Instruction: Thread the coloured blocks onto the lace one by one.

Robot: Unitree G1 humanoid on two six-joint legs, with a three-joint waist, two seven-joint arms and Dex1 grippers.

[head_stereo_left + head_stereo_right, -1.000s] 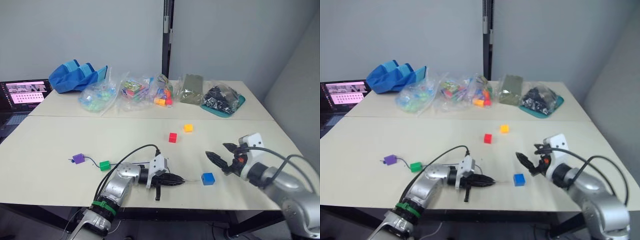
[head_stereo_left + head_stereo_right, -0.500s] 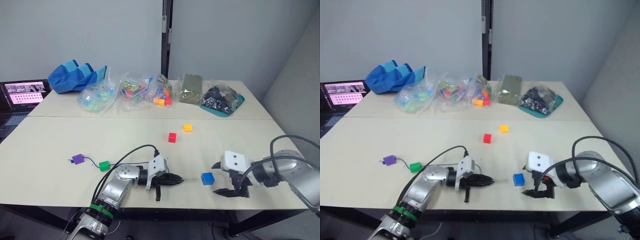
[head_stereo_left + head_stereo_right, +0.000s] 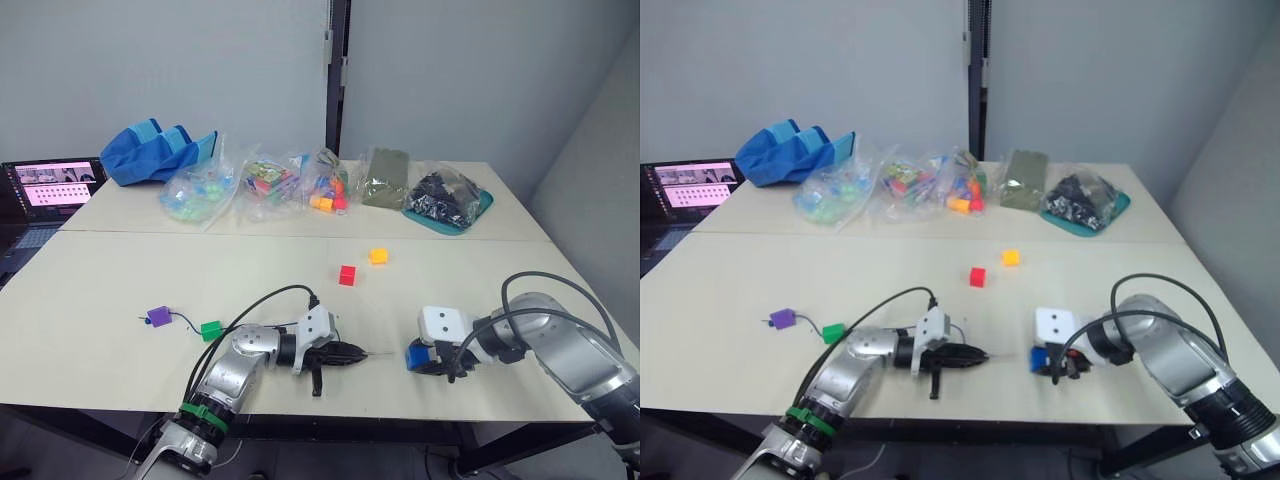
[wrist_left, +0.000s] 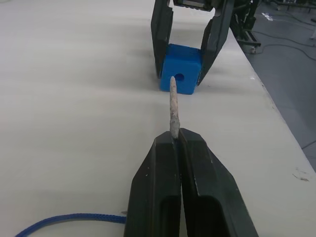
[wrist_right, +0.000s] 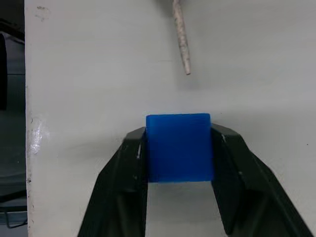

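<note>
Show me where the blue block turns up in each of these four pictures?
Left eye view: blue block near the table's front edge, between the right gripper's fingers.
Right eye view: same spot, right of the lace tip.
Left wrist view: ahead of the tip, its hole facing it.
Right wrist view: centre, a finger on each side.
Shared landmark: the pale lace tip.

Table with blocks, bags (perhaps toys)

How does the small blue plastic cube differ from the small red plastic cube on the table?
The blue cube sits between the right gripper fingers near the table's front edge; the red cube lies free, farther back. The blue cube's hole faces the lace tip. Both are alike in size.
</note>
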